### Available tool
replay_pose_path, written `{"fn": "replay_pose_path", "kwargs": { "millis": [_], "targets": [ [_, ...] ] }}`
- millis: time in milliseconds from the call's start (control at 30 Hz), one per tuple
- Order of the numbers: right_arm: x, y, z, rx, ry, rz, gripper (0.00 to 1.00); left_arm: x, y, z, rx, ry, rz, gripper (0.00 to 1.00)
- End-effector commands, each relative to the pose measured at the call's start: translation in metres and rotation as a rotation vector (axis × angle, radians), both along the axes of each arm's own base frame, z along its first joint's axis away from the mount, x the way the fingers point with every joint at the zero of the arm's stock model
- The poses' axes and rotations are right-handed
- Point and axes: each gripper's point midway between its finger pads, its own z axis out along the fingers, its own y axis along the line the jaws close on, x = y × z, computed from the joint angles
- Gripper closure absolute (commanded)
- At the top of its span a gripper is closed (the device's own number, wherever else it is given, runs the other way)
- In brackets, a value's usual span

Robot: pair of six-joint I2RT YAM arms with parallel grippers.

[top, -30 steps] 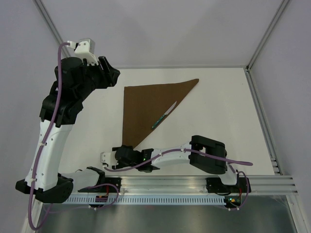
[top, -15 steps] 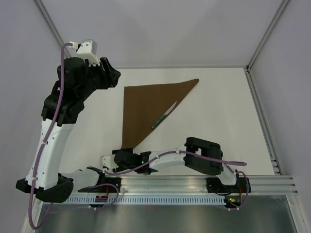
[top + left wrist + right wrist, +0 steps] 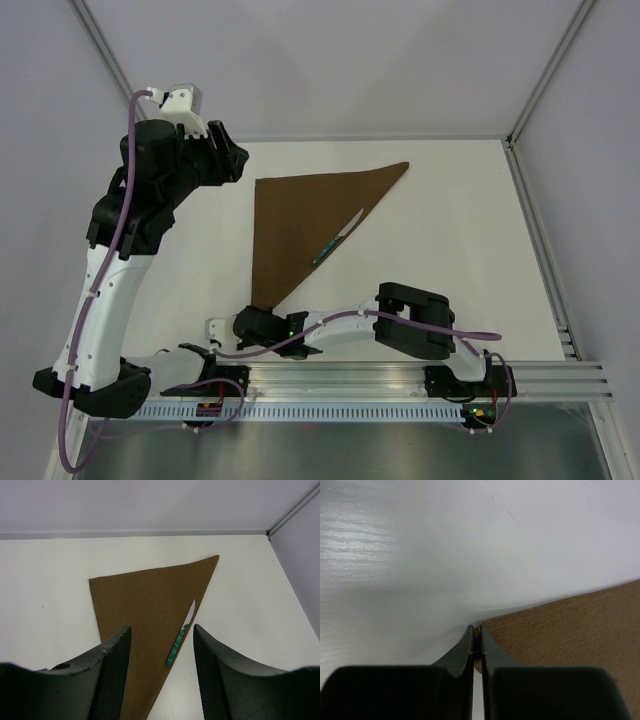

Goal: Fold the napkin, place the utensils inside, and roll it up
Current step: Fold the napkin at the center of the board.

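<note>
The napkin (image 3: 300, 215) lies flat in the middle of the table (image 3: 450, 230), folded into a triangle. A knife (image 3: 337, 238) lies along its sloping edge, on the 3 o'clock side. The right gripper (image 3: 476, 632) is almost closed and pinches the napkin's corner at 6 o'clock. The left gripper (image 3: 161, 628) hangs at 10 o'clock, open and empty.

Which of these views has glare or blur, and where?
Right wrist view: streaky glare on the table at upper left, soft shadow by the right fingers, napkin weave sharp. Left wrist view: even light, knife crisp, left fingers dark in the foreground. Top view: evenly lit, no glare.
</note>
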Motion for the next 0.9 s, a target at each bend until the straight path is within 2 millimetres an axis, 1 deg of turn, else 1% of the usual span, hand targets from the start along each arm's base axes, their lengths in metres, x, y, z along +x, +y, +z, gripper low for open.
{"fn": "replay_pose_path", "kwargs": {
  "millis": [0, 67, 167, 300, 333, 500, 533, 567, 633, 667, 700, 733, 800, 833, 867],
  "targets": [
    [0.008, 0.01, 0.019, 0.049, -0.022, -0.035, 0.95, -0.006, 0.002, 0.005, 0.019, -0.026, -0.021, 0.43],
    [0.009, 0.012, 0.028, 0.063, -0.019, -0.049, 0.99, -0.004, 0.001, 0.005, 0.02, -0.025, -0.023, 0.43],
    [0.011, 0.014, 0.039, 0.084, -0.019, -0.068, 1.0, -0.004, 0.001, 0.006, 0.02, -0.027, -0.023, 0.43],
    [0.019, 0.013, 0.052, 0.103, -0.021, -0.105, 1.0, -0.004, 0.001, 0.007, 0.02, -0.028, -0.025, 0.43],
    [0.021, 0.013, 0.059, 0.115, -0.018, -0.111, 1.0, -0.004, 0.001, 0.007, 0.02, -0.028, -0.025, 0.43],
    [0.042, 0.009, 0.082, 0.165, 0.01, -0.18, 0.99, -0.002, -0.002, 0.007, 0.02, -0.025, -0.035, 0.43],
    [0.045, 0.005, 0.082, 0.149, 0.016, -0.189, 0.99, -0.001, -0.002, 0.008, 0.018, -0.028, -0.035, 0.43],
    [0.053, 0.002, 0.085, 0.156, 0.02, -0.209, 0.99, -0.001, -0.003, 0.008, 0.018, -0.026, -0.038, 0.43],
    [0.061, -0.003, 0.092, 0.17, 0.029, -0.236, 1.0, 0.001, -0.004, 0.008, 0.017, -0.026, -0.041, 0.43],
    [0.071, -0.009, 0.094, 0.172, 0.031, -0.261, 1.0, 0.001, -0.005, 0.009, 0.015, -0.025, -0.044, 0.43],
    [0.075, -0.011, 0.096, 0.174, 0.039, -0.273, 1.0, 0.001, -0.005, 0.008, 0.014, -0.023, -0.043, 0.43],
    [0.086, -0.019, 0.099, 0.179, 0.051, -0.303, 1.0, 0.003, -0.006, 0.009, 0.011, -0.024, -0.044, 0.43],
    [0.098, -0.028, 0.106, 0.191, 0.061, -0.331, 1.0, 0.004, -0.007, 0.01, 0.01, -0.025, -0.044, 0.43],
    [0.103, -0.034, 0.104, 0.185, 0.074, -0.347, 1.0, 0.005, -0.007, 0.01, 0.008, -0.024, -0.043, 0.43],
    [0.118, -0.045, 0.105, 0.188, 0.079, -0.382, 1.0, 0.007, -0.008, 0.01, 0.007, -0.022, -0.043, 0.43]
  ]
}}
